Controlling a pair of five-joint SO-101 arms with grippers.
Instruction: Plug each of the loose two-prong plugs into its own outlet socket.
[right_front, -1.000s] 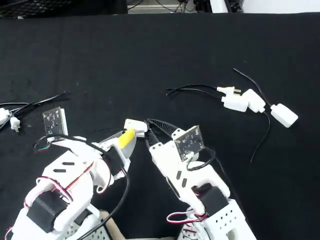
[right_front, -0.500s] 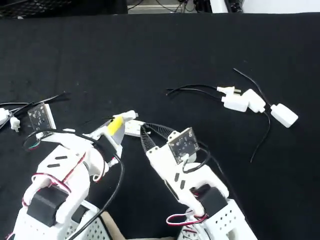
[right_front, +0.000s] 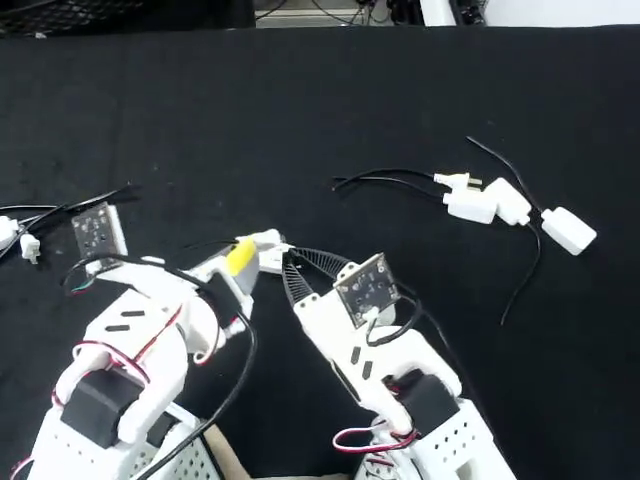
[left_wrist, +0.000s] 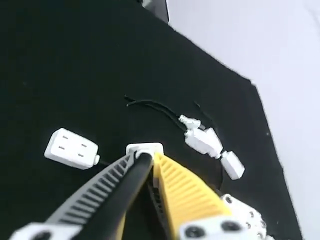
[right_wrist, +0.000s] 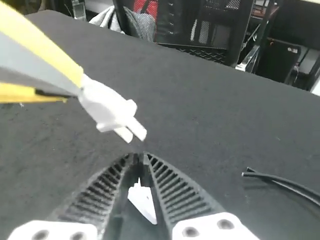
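My left gripper (left_wrist: 144, 156), with one grey and one yellow finger, is shut on a white two-prong plug (left_wrist: 144, 149) held above the black table. The same plug (right_wrist: 111, 112) points its prongs at my right gripper (right_wrist: 138, 158), whose black ribbed fingers meet at the tips. A small white piece (right_wrist: 142, 201) shows in the gap between those fingers; I cannot tell whether it is gripped. In the high view the left gripper (right_front: 252, 250) and right gripper (right_front: 287, 264) almost touch at the plug (right_front: 268, 240). A white outlet socket (left_wrist: 71, 148) lies on the cloth beside the left gripper.
A cluster of white plugs and sockets (right_front: 470, 207) with thin black cables lies at the right, one end piece (right_front: 568, 229) farthest out. A small white plug (right_front: 28, 247) and more cables (right_front: 60, 205) sit at the left edge. The table's far end is bare black cloth.
The left gripper carried the plug up and left, then a little back to the right. The right gripper hardly moved, and the tips now nearly meet.
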